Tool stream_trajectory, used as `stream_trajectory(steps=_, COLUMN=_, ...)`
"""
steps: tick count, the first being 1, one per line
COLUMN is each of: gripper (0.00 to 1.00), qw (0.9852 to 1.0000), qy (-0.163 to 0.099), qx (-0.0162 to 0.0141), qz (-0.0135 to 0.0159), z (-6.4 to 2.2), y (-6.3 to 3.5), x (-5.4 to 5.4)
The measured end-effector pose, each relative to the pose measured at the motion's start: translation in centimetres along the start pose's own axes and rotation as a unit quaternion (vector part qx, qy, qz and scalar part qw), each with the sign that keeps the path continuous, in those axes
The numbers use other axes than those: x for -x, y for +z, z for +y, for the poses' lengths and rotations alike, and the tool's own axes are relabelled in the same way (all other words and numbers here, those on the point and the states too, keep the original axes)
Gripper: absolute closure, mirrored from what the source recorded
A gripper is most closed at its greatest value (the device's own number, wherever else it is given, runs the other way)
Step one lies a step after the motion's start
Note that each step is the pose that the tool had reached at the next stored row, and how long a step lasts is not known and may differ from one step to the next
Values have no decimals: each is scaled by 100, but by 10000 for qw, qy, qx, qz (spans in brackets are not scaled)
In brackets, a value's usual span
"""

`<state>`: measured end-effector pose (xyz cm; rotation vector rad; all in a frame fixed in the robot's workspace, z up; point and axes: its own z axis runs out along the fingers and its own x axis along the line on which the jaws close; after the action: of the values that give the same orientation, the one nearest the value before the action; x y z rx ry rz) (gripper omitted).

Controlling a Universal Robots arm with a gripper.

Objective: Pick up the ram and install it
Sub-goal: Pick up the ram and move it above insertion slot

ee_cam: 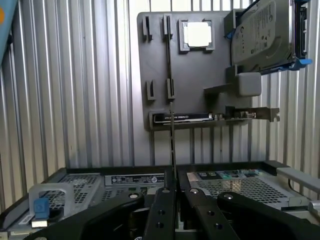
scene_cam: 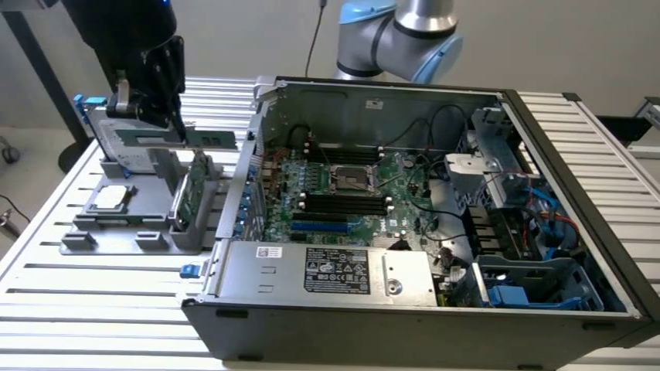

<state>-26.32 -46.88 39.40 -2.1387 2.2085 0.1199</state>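
The ram [scene_cam: 202, 140] is clenched tight in the gripper [scene_cam: 154, 127], hanging above the gray holder [scene_cam: 108, 232] beside the open case [scene_cam: 413, 328].

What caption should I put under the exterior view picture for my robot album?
Robot gripper holding the ram up over the grey parts holder, next to the open computer case.

ram [scene_cam: 196, 140] above holder [scene_cam: 108, 232], case [scene_cam: 413, 328] beside
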Motion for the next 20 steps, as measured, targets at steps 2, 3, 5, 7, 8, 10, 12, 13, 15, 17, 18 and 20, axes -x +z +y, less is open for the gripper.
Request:
stream_trajectory(steps=2, gripper=86, qw=10000, qy=0, qx=3, qz=-22, z=-90, y=-16, x=4)
stream_trajectory(steps=3, gripper=86, qw=10000, qy=0, qx=4, qz=-34, z=-135, y=-25, x=7)
stream_trajectory(steps=5, gripper=86, qw=10000, qy=-1, qx=5, qz=-57, z=-224, y=-41, x=11)
stream_trajectory(steps=7, gripper=86, qw=10000, qy=-1, qx=8, qz=-80, z=-318, y=-58, x=16)
stream_trajectory(steps=8, gripper=86, qw=10000, qy=-1, qx=8, qz=-91, z=-363, y=-66, x=18)
stream_trajectory(steps=10, gripper=86, qw=9999, qy=-2, qx=10, qz=-113, z=-453, y=-79, x=22)
stream_trajectory(steps=12, gripper=86, qw=9999, qy=-2, qx=12, qz=-134, z=-542, y=-86, x=26)
stream_trajectory(steps=13, gripper=86, qw=9999, qy=-2, qx=12, qz=-146, z=-587, y=-87, x=27)
stream_trajectory(steps=15, gripper=86, qw=9999, qy=-3, qx=13, qz=-171, z=-682, y=-87, x=30)
stream_trajectory(steps=17, gripper=86, qw=9998, qy=-3, qx=14, qz=-183, z=-770, y=-88, x=33)
stream_trajectory(steps=18, gripper=86, qw=9998, qy=-3, qx=14, qz=-185, z=-816, y=-88, x=34)
stream_trajectory(steps=20, gripper=86, qw=9998, qy=-3, qx=14, qz=-185, z=-909, y=-85, x=37)
